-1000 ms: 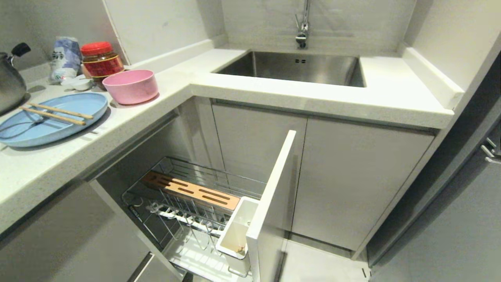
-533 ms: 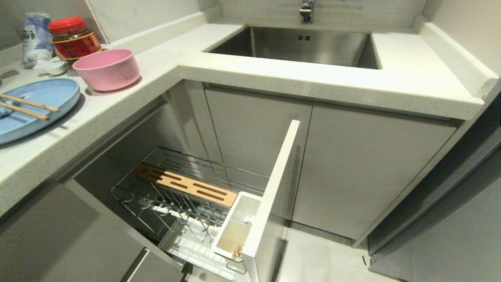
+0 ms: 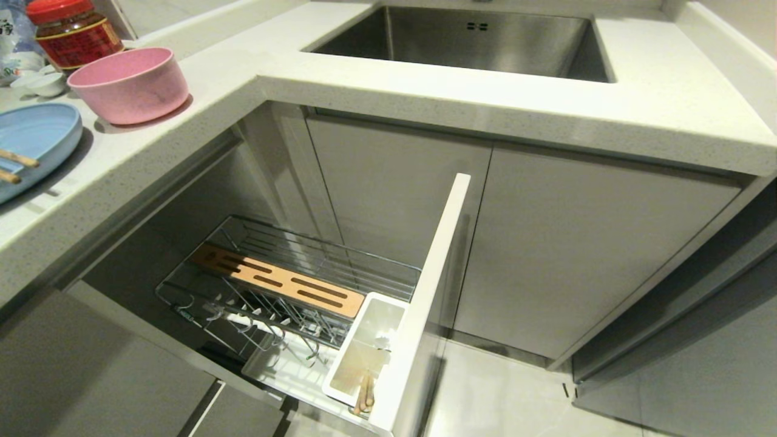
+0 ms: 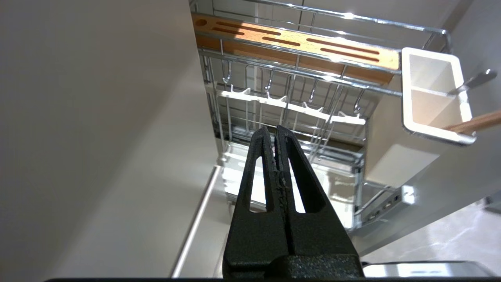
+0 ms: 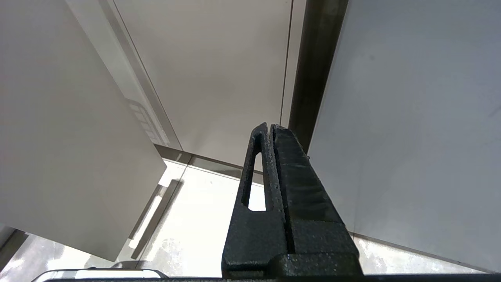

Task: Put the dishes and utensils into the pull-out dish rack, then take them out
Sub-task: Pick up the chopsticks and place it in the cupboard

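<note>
A speckled white L-shaped countertop (image 3: 437,91) is seen above grey cabinet doors (image 3: 583,243). A steel sink (image 3: 461,36) is set into it. Pale glossy floor tiles (image 3: 510,400) are lit from above.

You're looking at a pull-out dish rack (image 3: 315,273) of bright, glossy chrome wire, with a slotted board (image 3: 279,282) of smooth light wood and a utensil bin (image 3: 364,352) of matt white plastic. The countertop (image 3: 425,91) reads as speckled stone — polished, faintly shiny. Your sink (image 3: 473,36) is brushed steel. The pink bowl (image 3: 128,85) looks matt, the blue plate (image 3: 33,142) likewise (with wooden chopsticks (image 3: 15,167) on it). Both grippers' fingers (image 4: 287,156) are rough, grainy black.
</note>
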Motion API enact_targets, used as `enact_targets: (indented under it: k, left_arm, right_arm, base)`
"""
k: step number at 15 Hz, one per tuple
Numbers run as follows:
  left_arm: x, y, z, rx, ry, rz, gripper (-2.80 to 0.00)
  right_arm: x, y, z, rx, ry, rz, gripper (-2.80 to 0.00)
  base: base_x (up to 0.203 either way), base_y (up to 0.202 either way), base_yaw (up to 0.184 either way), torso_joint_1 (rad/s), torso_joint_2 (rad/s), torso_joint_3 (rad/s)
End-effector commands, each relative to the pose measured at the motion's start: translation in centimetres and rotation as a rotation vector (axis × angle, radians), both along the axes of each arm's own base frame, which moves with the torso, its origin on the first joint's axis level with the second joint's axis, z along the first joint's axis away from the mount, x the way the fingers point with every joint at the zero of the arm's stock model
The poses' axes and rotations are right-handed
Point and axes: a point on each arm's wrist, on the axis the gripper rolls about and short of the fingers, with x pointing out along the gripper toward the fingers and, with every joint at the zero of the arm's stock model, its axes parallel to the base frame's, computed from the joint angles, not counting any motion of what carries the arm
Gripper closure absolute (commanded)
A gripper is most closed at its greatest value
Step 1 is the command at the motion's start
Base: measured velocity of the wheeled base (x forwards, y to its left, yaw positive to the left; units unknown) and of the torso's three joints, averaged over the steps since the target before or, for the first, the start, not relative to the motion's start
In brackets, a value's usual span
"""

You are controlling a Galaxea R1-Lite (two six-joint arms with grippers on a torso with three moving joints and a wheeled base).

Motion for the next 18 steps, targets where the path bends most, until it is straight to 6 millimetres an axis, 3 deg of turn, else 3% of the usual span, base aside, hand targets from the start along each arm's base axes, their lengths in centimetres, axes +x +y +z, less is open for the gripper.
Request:
enact_targets:
  k: [1,3,5,8,11,15,18]
  left_arm:
    - [0.1,0.0,-0.3,0.017,0.013,-0.006,0.0]
    - [-0.2,0.0,0.9,0.055,-0.032,-0.007,0.0]
    - [-1.5,0.0,4.1,0.062,-0.139,-0.003,0.0]
    - [-5.2,-0.1,10.0,0.078,-0.271,-0.015,0.0]
    - [-8.7,-0.4,17.0,0.098,-0.343,-0.054,0.0]
    - [-6.1,-1.1,27.7,0.081,-0.325,0.002,0.0]
    - [-1.7,-1.0,32.4,-0.038,-0.288,0.053,0.0]
  right_arm:
    - [0.2,0.0,-0.7,0.0,0.024,0.0,0.0]
    - [0.2,0.0,-0.7,0.0,0.024,0.0,0.0]
    - [0.2,0.0,-0.7,0.0,0.025,0.0,0.0]
    - [0.2,0.0,-0.7,0.0,0.026,0.0,0.0]
    - [0.2,0.0,-0.7,0.0,0.024,0.0,0.0]
    - [0.2,0.0,-0.7,0.0,0.026,0.0,0.0]
    - [0.2,0.0,-0.7,0.0,0.024,0.0,0.0]
  base:
    - [0.0,0.0,0.0,0.0,0.0,0.0]
    - [0.0,0.0,0.0,0.0,0.0,0.0]
    - [0.0,0.0,0.0,0.0,0.0,0.0]
    - [0.0,0.0,0.0,0.0,0.0,0.0]
    - [0.0,0.0,0.0,0.0,0.0,0.0]
    - [0.0,0.0,0.0,0.0,0.0,0.0]
    - [0.0,0.0,0.0,0.0,0.0,0.0]
